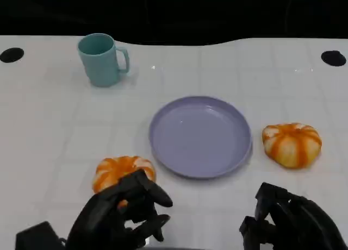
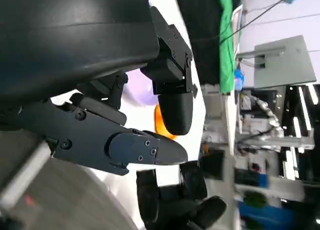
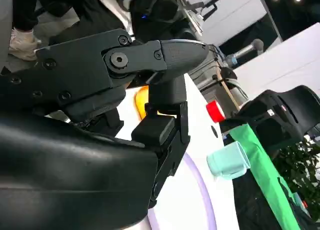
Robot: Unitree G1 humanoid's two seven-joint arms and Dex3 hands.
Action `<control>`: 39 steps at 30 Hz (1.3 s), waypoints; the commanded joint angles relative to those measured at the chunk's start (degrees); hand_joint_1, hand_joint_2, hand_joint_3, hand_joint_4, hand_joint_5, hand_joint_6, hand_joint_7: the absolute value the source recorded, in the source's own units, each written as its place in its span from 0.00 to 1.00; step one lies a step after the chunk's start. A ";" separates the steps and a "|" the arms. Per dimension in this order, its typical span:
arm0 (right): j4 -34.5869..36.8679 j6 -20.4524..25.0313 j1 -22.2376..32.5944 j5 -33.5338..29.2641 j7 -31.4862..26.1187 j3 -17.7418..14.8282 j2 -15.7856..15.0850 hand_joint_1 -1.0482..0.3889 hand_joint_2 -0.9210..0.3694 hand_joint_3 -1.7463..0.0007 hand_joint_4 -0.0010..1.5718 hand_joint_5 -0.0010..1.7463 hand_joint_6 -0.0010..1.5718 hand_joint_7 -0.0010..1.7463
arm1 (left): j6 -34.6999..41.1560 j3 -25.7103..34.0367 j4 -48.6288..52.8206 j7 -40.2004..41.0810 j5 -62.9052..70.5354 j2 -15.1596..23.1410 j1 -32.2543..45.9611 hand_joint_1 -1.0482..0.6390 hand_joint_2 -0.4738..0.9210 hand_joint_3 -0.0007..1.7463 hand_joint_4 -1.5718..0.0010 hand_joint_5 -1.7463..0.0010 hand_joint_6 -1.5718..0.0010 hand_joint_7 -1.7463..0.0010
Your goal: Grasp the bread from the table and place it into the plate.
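The left hand (image 1: pixel 122 214) hovers empty with fingers barely open, just behind the nearer bread (image 1: pixel 123 172), which lies on the counter (image 1: pixel 49 130) ahead of its fingertips. The right hand (image 1: pixel 288 220) looks loosely curled, holding nothing. To grasp well, the left hand should settle over the bread, close evenly, then carry it to the plate (image 1: pixel 200 136) beyond.

We take the round lilac plastic plate (image 1: pixel 200 136) on the white table (image 1: pixel 49 130) as our centre. The orange-and-white striped bread roll (image 1: pixel 292 144) lies at three o'clock, another like it (image 1: pixel 117 171) at eight, the teal handled mug (image 1: pixel 101 60) at ten.
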 commanded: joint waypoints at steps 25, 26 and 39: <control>-0.15 0.50 -1.25 -0.09 -0.33 0.18 -0.31 0.22 0.00 0.87 0.57 0.91 0.51 0.78 | 9.91 -2.31 -24.32 18.45 60.00 16.14 -3.09 0.39 0.90 0.00 0.60 0.83 0.64 1.00; -0.15 0.56 -1.25 0.02 -0.27 0.17 -0.29 0.22 0.00 0.87 0.57 0.91 0.51 0.78 | 10.26 -2.52 -24.37 18.49 61.35 16.11 -3.32 0.40 0.89 0.00 0.60 0.84 0.65 1.00; -0.58 0.19 -0.97 -0.37 -0.27 0.34 -0.24 0.22 0.00 0.86 0.57 0.92 0.51 0.79 | 22.97 -8.86 -24.03 3.15 77.52 14.81 -8.66 0.48 0.86 0.00 0.74 0.94 0.82 1.00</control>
